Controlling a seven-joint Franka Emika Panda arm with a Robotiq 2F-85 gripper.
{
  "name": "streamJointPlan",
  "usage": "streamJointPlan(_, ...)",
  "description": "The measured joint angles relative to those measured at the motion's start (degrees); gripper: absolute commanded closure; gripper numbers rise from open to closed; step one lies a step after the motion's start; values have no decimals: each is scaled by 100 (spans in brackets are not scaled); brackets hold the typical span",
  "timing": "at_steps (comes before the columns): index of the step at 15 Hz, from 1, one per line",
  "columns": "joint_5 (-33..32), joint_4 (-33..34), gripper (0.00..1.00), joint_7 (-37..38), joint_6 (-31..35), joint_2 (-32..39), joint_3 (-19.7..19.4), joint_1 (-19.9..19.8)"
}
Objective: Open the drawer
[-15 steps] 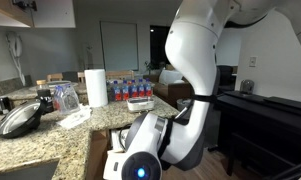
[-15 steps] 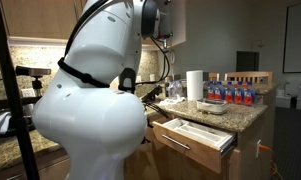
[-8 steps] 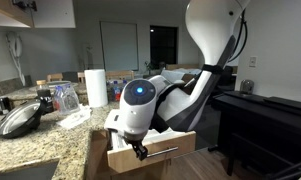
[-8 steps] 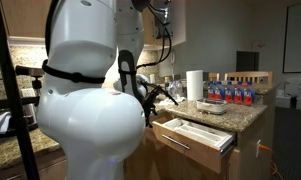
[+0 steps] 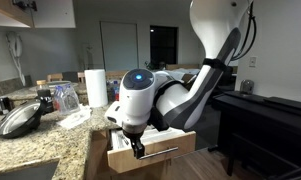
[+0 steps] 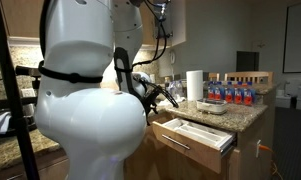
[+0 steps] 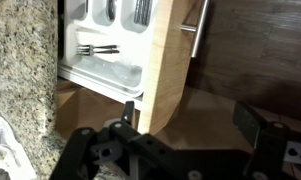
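Black fingers [image 7: 258, 130] of the gripper [image 7: 165, 135] stand spread wide at the bottom of the wrist view, released, with nothing clasped between them. Just beyond them lies the drawer [image 7: 170, 70], its light-brown wood front seen edge-on, its lower corner close above the gap of the jaws; whether it touches them cannot be told. The silver bar handle [image 7: 197, 28] sits on the far face of that front, apart from both fingers. The white cutlery tray [image 7: 108, 62] with forks [image 7: 95, 49] shows inside, beside the speckled granite counter [image 7: 20, 70]. In an exterior view the gripper [image 5: 138, 150] hangs in front of the open drawer [image 5: 170, 148], pointing down, and the white arm [image 5: 215, 30] sweeps down to it from a high elbow. In an exterior view the drawer [image 6: 195, 143] juts out under the counter, beyond the arm's bulk [image 6: 90, 110]. Farther back stand a paper towel roll [image 5: 95, 87] and a row of bottles [image 5: 127, 90].
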Motion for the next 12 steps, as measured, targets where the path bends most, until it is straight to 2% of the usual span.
streamJointPlan(5, 243, -64, 0, 735, 1, -49, -61, -25)
streamJointPlan(12, 638, -303, 0, 878, -31, 286, -364, -177)
